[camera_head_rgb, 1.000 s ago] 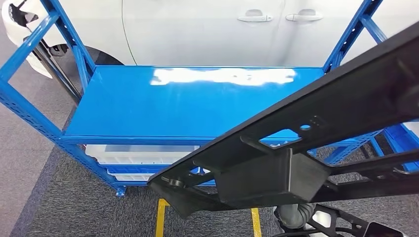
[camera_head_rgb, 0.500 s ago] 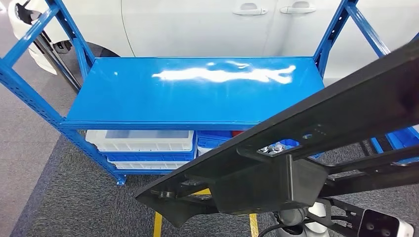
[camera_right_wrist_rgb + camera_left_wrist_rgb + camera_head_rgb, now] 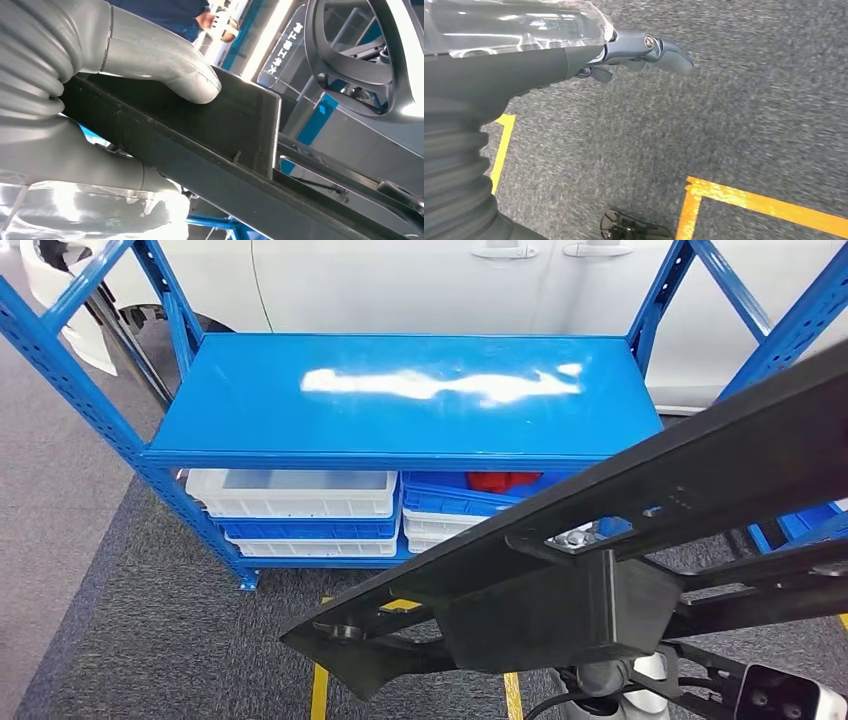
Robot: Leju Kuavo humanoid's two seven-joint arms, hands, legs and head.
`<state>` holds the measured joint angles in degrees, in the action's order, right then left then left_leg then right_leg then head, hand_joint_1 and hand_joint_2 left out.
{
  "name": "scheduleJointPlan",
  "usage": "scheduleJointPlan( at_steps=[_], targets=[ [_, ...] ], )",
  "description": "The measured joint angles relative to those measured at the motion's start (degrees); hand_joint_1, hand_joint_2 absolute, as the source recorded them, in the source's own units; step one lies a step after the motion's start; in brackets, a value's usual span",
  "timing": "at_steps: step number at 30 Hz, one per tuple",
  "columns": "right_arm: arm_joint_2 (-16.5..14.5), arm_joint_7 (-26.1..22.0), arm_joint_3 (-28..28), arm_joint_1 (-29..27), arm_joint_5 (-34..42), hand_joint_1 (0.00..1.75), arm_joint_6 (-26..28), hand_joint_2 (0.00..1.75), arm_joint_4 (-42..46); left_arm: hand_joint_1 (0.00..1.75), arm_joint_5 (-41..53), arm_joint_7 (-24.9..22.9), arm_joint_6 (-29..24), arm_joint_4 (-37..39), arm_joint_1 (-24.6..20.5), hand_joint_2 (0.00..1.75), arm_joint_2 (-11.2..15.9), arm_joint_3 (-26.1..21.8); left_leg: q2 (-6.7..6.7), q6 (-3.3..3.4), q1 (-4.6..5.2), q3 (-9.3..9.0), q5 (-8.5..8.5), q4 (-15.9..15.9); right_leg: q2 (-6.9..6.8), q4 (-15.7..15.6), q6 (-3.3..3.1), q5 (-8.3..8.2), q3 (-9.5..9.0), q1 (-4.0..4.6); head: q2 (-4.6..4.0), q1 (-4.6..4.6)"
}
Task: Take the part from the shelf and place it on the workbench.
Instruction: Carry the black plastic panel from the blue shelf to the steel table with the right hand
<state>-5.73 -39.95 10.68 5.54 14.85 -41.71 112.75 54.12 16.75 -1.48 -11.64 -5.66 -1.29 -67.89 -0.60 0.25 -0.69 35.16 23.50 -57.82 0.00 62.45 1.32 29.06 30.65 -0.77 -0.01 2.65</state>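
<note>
Holding the big black part [image 3: 700,480] in the right hand [image 3: 145,55]. Gripping tight, with the thick grey thumb [image 3: 190,82] pressed flat on one side of the part [image 3: 210,150] and the rest of the hand tucked under the other side. Cannot see the darker fingers there, hidden by the part.

Up in the air, off the shelf [image 3: 400,400] and in front of it. Tilted, too: low at the end near the yellow line [image 3: 320,695] on the floor, high at the end going out past the right side of the head view. Long and flat, with holes cut in it and a boxy lump [image 3: 560,615] on the underside. Not touching the shelf at all.

Nothing in the left hand [image 3: 624,50]. Hanging loose over the grey carpet [image 3: 749,100], fingers [image 3: 669,55] bent a little and gripping nothing. More yellow line [image 3: 764,202] on the carpet below.

Behind the part, the blue shelf with a shiny top board. Under that board, a white bin [image 3: 290,492] sitting on a blue bin [image 3: 310,530]. Next to those, another blue bin [image 3: 450,502] with something red [image 3: 503,480] inside. Cannot tell what the red thing is. Behind the shelf, a white car [image 3: 400,280] with two door handles.

Far off in the right wrist view, a person's hand [image 3: 220,25] with a blue sleeve.
</note>
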Motion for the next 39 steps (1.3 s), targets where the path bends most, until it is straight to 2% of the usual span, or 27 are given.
scheduleJointPlan(
  at_steps=[1,2,4,5,6,7,9,10,11,12,13,14,15,17,18,20,22,24,25,26,27,29,31,33,36,37,39],
  targets=[
    [0.0,0.0,-0.05,0.04,0.26,1.75,-0.11,1.75,-0.03,0.0,0.0,-0.05,-0.03,-0.01,0.0,1.75,0.0,-0.01,0.02,-0.34,0.04,0.35,-0.33,-0.25,0.04,-2.82,-0.3,0.48,-1.7,0.14,0.0,0.0],
    [-0.01,0.0,-0.07,0.09,0.59,1.75,-0.21,1.75,-0.09,0.0,0.0,-0.12,-0.05,-0.01,0.0,1.75,0.0,-0.02,0.04,-0.72,0.07,0.56,-0.72,-0.32,0.09,-4.32,-0.66,1.02,-2.42,0.34,0.0,0.0],
    [-0.01,0.0,-0.08,0.15,1.31,1.75,-0.32,1.75,-0.33,0.0,-0.01,-0.23,-0.06,0.0,0.02,1.75,0.01,-0.05,0.07,-1.46,-0.03,0.77,-1.27,-0.37,0.04,-4.78,-1.57,0.43,-2.01,0.39,0.0,-0.01],
    [-0.01,0.01,-0.08,0.19,1.62,1.75,-0.32,1.75,-0.49,0.0,-0.04,-0.26,-0.08,0.0,0.06,1.75,0.01,-0.09,0.1,-1.78,-0.1,1.04,-0.66,-0.88,-0.05,-4.85,-2.06,-0.06,-1.68,0.32,0.0,-0.01],
    [-0.01,0.01,-0.08,0.23,1.92,1.75,-0.25,1.75,-0.64,0.0,-0.11,-0.25,-0.11,0.0,0.1,1.75,0.02,-0.15,0.14,-2.04,-0.18,1.51,0.99,-2.3,-0.16,-4.97,-2.57,-0.63,-1.26,0.24,-0.01,-0.01],
    [-0.02,0.02,-0.08,0.27,2.2,1.75,-0.1,1.75,-0.81,0.0,-0.25,-0.21,-0.16,-0.01,0.14,1.75,0.02,-0.22,0.17,-2.25,-0.26,2.24,3.59,-4.78,-0.26,-5.02,-2.95,-1.22,-0.69,0.24,-0.01,-0.01],
    [-0.02,0.02,-0.08,0.31,2.55,1.75,0.49,1.75,-1.16,0.0,-0.53,-0.06,-0.32,-0.01,0.18,1.75,0.02,-0.36,0.2,-2.56,-0.26,3.89,8.95,-11.73,-0.29,-4.97,-3.36,-2.39,0.79,0.47,0.0,-0.01],
    [-0.02,0.02,-0.08,0.31,2.59,1.75,0.79,1.75,-1.34,0.0,-0.62,0.02,-0.41,-0.01,0.17,1.75,0.02,-0.42,0.2,-2.65,-0.26,4.32,10.12,-14.68,-0.28,-4.94,-3.39,-2.98,1.63,0.57,0.0,-0.01],
    [-0.02,0.02,-0.08,0.31,2.58,1.75,1.06,1.75,-1.49,0.0,-0.66,0.08,-0.5,-0.01,0.17,1.75,0.01,-0.46,0.2,-2.67,-0.27,4.08,9.85,-16.22,-0.27,-4.91,-3.38,-3.53,2.46,0.65,0.0,-0.01],
    [-0.02,0.02,-0.08,0.31,2.54,1.75,1.21,1.75,-1.61,0.0,-0.68,0.1,-0.61,-0.01,0.17,1.75,0.01,-0.53,0.2,-2.61,-0.26,3.02,8.35,-15.97,-0.26,-4.87,-3.31,-4.06,3.25,0.72,-0.01,-0.01],
    [-0.02,0.02,-0.09,0.31,2.49,1.75,1.27,1.75,-1.69,0.0,-0.73,0.09,-0.69,-0.01,0.17,1.75,0.01,-0.63,0.21,-2.42,-0.26,1.07,6.44,-13.88,-0.25,-4.83,-3.2,-4.55,3.96,0.79,-0.01,0.0],
    [-0.02,0.02,-0.09,0.31,2.34,1.75,1.3,1.75,-1.74,0.0,-0.8,0.04,-0.76,-0.03,0.15,1.75,0.04,-0.76,0.22,-2.12,-0.22,-1.68,5.2,-10.35,-0.26,-4.76,-3.05,-5.02,4.52,0.85,-0.01,0.01],
    [-0.02,0.02,-0.09,0.33,2.15,1.75,1.3,1.75,-1.76,0.0,-0.86,-0.02,-0.83,-0.08,0.13,1.75,0.07,-0.91,0.23,-1.77,-0.11,-4.73,4.94,-6.02,-0.27,-4.64,-2.83,-5.43,4.95,0.96,-0.01,0.01],
    [-0.01,0.03,-0.1,0.34,1.85,1.75,1.23,1.75,-1.77,0.0,-0.94,-0.11,-0.9,-0.2,0.03,1.75,0.11,-1.16,0.25,-1.12,0.16,-8.66,6.33,0.34,-0.37,-4.48,-2.22,-6.21,5.42,1.11,0.0,0.0],
    [0.0,0.04,-0.1,0.34,1.85,1.75,1.07,1.75,-1.78,0.0,-0.94,-0.11,-0.91,-0.24,0.05,1.75,0.11,-1.24,0.25,-0.85,0.31,-9.18,6.75,1.66,-0.44,-4.49,-1.86,-6.59,5.52,1.12,-0.01,-0.01],
    [0.0,0.04,-0.16,0.21,1.97,1.75,0.37,1.75,-1.75,0.0,-0.83,-0.11,-0.84,-0.26,0.22,1.75,0.08,-1.35,0.13,-0.17,0.17,-8.81,6.2,2.13,-0.42,-4.13,-1.19,-6.65,5.85,1.01,-0.01,-0.01],
    [0.0,0.04,-0.42,-0.09,1.92,1.75,-0.65,1.75,-1.7,0.0,-0.69,-0.11,-0.73,-0.28,0.32,1.75,0.05,-1.39,-0.07,0.54,-0.05,-8.3,5.34,2.4,-0.23,-0.46,-0.59,-3.82,7.39,0.83,-0.01,-0.01],
    [0.0,0.03,-0.87,-0.59,1.75,1.75,-1.62,1.75,-1.7,0.0,-0.64,-0.1,-0.63,-0.29,0.32,1.75,0.04,-1.4,-0.14,0.87,0.07,-7.47,4.73,2.3,-0.12,7.08,-0.11,0.7,10.24,0.55,-0.02,-0.01],
    [-0.01,0.03,-1.17,-0.85,1.54,1.75,-2.16,1.75,-1.71,0.0,-0.64,-0.1,-0.59,-0.29,0.36,1.75,0.04,-1.41,-0.15,0.87,0.12,-7.08,4.47,2.19,-0.12,10.32,0.06,2.13,11.29,0.46,-0.01,-0.01],
    [-0.04,0.02,-1.55,-1.04,1.25,1.75,-2.77,1.75,-1.72,0.0,-0.63,-0.11,-0.53,-0.29,0.39,1.75,0.04,-1.42,-0.15,0.84,0.13,-6.74,4.29,2.03,-0.12,11.74,0.15,2.48,11.42,0.39,-0.01,-0.01],
    [-0.1,0.02,-1.94,-1.14,0.92,1.75,-3.44,1.75,-1.72,0.0,-0.64,-0.11,-0.48,-0.29,0.4,1.75,0.04,-1.42,-0.14,0.78,0.13,-6.46,4.18,1.79,-0.13,10.82,0.17,1.73,10.38,0.33,-0.01,-0.01],
    [-0.38,0.02,-2.76,-1.17,0.34,1.75,-4.47,1.75,-1.72,0.0,-0.66,-0.11,-0.41,-0.29,0.38,1.75,0.01,-1.43,-0.1,0.56,0.11,-6.11,4.2,1.25,-0.14,3.57,-0.15,-1.29,5.78,0.29,-0.01,-0.01],
    [-0.71,0.02,-3.43,-1.12,-0.02,1.75,-5.13,1.75,-1.72,0.0,-0.81,-0.11,-0.4,-0.28,0.32,1.75,-0.04,-1.46,-0.08,0.07,0.26,-5.64,4.27,0.71,-0.14,-2.67,-0.76,-2.79,2.43,0.54,0.0,-0.01],
    [-0.9,0.01,-3.91,-1.09,-0.37,1.75,-5.39,1.75,-1.72,0.0,-1.07,-0.14,-0.4,-0.29,0.27,1.75,-0.08,-1.55,-0.11,-0.54,0.34,-5.16,4.16,0.48,-0.06,-3.9,-1.34,-2.7,2.16,0.86,0.0,0.0],
    [-1.01,0.01,-4.22,-0.82,-1.74,1.75,-4.51,1.75,-1.64,0.0,-1.5,-0.26,-0.31,-0.29,0.2,1.75,-0.15,-1.78,-0.09,-1.35,0.24,-4.57,5.09,-0.63,0.14,-4.54,-2.31,-3.2,2.21,0.52,0.0,0.0],
    [-1.02,0.01,-4.24,-0.66,-2.16,1.75,-4.11,1.75,-1.6,0.0,-1.61,-0.33,-0.26,-0.29,0.18,1.75,-0.15,-1.86,-0.03,-1.57,0.18,-3.66,6.46,-2.66,0.23,-4.77,-2.61,-3.4,2.19,0.36,0.0,0.0],
    [-1.01,-0.01,-4.27,-0.44,-2.67,1.75,-3.52,1.75,-1.55,0.0,-1.7,-0.59,-0.13,-0.29,0.24,1.75,-0.16,-2.03,0.07,-1.94,0.01,-0.23,10.3,-10.11,0.54,-4.83,-2.93,-3.62,2.43,0.35,0.0,0.01]
  ],
)
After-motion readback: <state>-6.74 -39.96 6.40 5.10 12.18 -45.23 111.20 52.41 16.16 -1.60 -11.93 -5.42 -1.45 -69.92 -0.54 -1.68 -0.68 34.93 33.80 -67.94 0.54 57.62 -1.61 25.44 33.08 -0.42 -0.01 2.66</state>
